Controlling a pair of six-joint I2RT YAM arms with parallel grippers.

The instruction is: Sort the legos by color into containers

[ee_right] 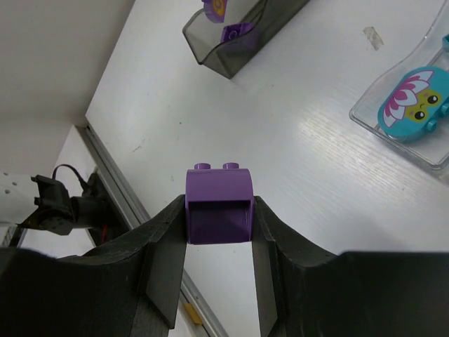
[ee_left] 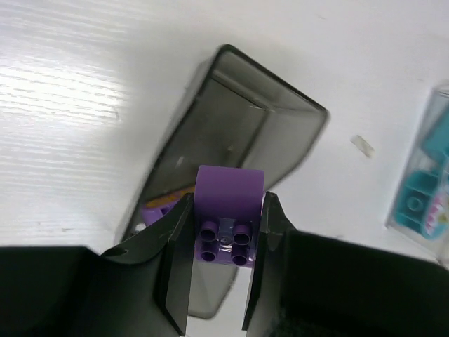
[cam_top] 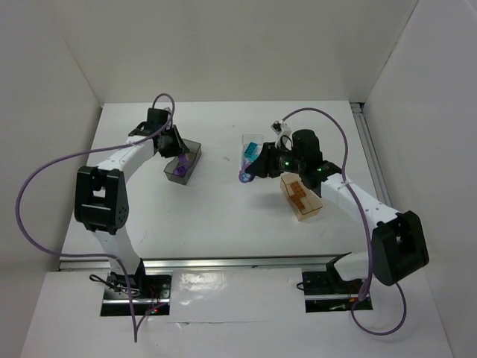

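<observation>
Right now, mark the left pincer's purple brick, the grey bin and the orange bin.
purple brick (ee_left: 229, 189): left wrist view, curved top.
grey bin (ee_left: 287, 140): left wrist view, inner wall.
orange bin (cam_top: 313, 213): top external view, near end wall.

White table (cam_top: 223, 216) boxed in by plain white walls (cam_top: 223, 45), evenly lit

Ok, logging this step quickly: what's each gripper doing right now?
Left gripper: closed on a purple brick.
Right gripper: closed on a second purple brick.

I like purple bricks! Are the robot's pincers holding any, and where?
Yes. The left pincer squeezes a purple brick by its two sides; the right pincer squeezes another purple brick likewise.
</observation>
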